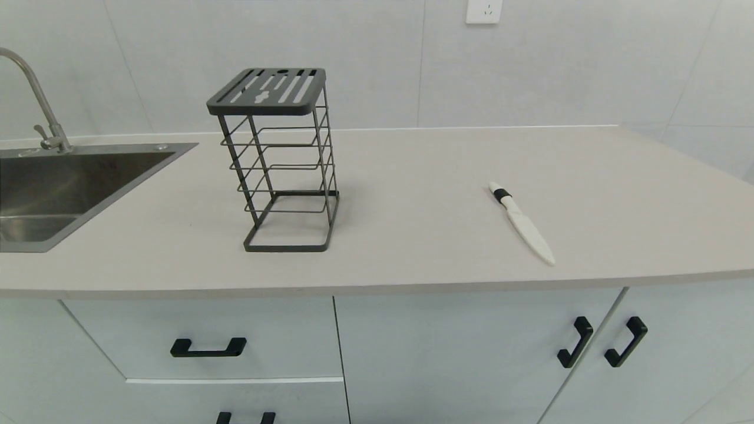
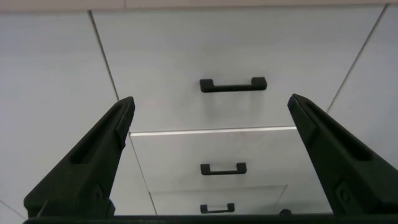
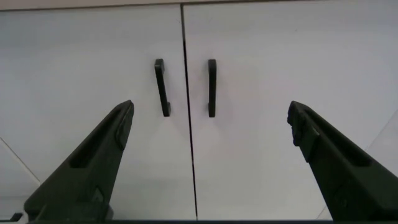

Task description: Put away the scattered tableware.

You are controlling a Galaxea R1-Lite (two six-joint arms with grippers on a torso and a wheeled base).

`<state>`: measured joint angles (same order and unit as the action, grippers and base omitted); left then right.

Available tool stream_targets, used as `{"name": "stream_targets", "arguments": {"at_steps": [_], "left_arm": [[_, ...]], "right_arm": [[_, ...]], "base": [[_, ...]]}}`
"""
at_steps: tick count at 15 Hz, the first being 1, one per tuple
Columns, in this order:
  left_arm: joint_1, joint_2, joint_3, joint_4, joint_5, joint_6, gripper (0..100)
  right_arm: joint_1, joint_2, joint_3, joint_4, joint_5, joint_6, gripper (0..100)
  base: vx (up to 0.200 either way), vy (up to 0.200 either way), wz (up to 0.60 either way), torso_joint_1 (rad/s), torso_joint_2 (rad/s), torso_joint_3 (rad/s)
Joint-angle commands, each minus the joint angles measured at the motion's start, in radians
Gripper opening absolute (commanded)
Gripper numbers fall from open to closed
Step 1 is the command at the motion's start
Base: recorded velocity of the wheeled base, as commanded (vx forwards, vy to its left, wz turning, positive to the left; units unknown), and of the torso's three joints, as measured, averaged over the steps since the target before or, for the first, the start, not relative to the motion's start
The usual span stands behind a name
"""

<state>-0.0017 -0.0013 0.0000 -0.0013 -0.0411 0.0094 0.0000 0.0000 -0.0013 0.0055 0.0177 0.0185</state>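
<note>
Both grippers hang low in front of the cabinets with their jaws spread wide and nothing between them. The left gripper (image 2: 211,102) faces the drawers (image 2: 233,84), and the right gripper (image 3: 210,107) faces the paired doors (image 3: 163,87).

Up on the counter (image 1: 412,194), the knife (image 1: 521,222) lies flat on the right side near the front edge, directly above those doors. Its long axis runs diagonally, with the pointed tip near and right and the black-banded end farther and left.

I judge the right arm to be nearer to the knife. It would need to rise above the counter and close across the knife's width.

The rack (image 1: 277,159) stands upright left of centre, well apart from the knife, with its slotted top facing up. The sink (image 1: 59,188) is at far left.
</note>
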Motion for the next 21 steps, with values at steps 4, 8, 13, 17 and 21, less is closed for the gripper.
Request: {"name": "stream_targets", "arguments": {"at_steps": [4, 8, 13, 17, 21], "left_arm": [[0.0, 0.001, 0.0, 0.0, 0.0, 0.0, 100], [0.0, 0.001, 0.0, 0.0, 0.0, 0.0, 100], [0.0, 0.001, 0.0, 0.0, 0.0, -0.002, 100], [0.0, 0.001, 0.0, 0.0, 0.0, -0.002, 100], [0.0, 0.001, 0.0, 0.0, 0.0, 0.0, 100]], "right_arm": [[0.0, 0.002, 0.0, 0.001, 0.001, 0.0, 100], [0.0, 0.002, 0.001, 0.001, 0.001, 0.0, 100], [0.002, 0.002, 0.0, 0.001, 0.001, 0.0, 100], [0.002, 0.0, 0.0, -0.001, 0.001, 0.0, 100], [0.002, 0.0, 0.0, 0.001, 0.001, 0.0, 100]], "base": [[0.0, 0.0, 0.0, 0.228, -0.47, -0.262], [0.0, 0.0, 0.0, 0.227, -0.49, -0.275], [0.0, 0.0, 0.0, 0.243, -0.53, -0.285], [0.0, 0.0, 0.0, 0.268, -0.54, -0.284], [0.0, 0.0, 0.0, 0.287, -0.58, -0.3]]}}
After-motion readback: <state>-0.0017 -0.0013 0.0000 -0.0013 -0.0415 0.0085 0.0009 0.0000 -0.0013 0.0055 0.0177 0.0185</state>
